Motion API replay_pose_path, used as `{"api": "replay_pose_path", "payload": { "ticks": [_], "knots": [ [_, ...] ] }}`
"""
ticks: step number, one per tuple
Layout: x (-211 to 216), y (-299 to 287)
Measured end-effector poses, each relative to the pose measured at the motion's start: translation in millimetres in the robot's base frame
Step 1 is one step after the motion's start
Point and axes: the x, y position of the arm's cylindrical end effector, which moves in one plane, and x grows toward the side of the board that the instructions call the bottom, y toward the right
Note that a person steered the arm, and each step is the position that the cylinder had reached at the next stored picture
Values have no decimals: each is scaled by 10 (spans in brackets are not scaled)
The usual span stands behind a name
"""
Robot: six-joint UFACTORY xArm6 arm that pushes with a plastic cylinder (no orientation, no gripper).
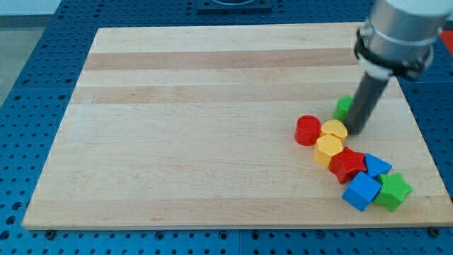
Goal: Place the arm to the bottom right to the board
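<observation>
My tip (353,131) touches the wooden board (212,127) at the view's right, just right of a yellow half-round block (334,129) and in front of a green block (343,108) that the rod partly hides. A red cylinder (307,130) lies left of the yellow one. Below them sit a yellow hexagon (328,149), a red star-like block (347,165), a blue triangular block (375,166), a blue cube (362,191) and a green star (393,191), running toward the board's bottom right corner.
The board rests on a blue perforated table (35,106). The arm's grey wrist (396,32) hangs over the board's top right part.
</observation>
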Motion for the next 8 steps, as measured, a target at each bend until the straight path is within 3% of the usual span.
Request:
{"api": "replay_pose_path", "payload": {
  "ticks": [2,5,8],
  "knots": [
    [-87,0],
    [81,561],
    [967,1173]
  ]
}}
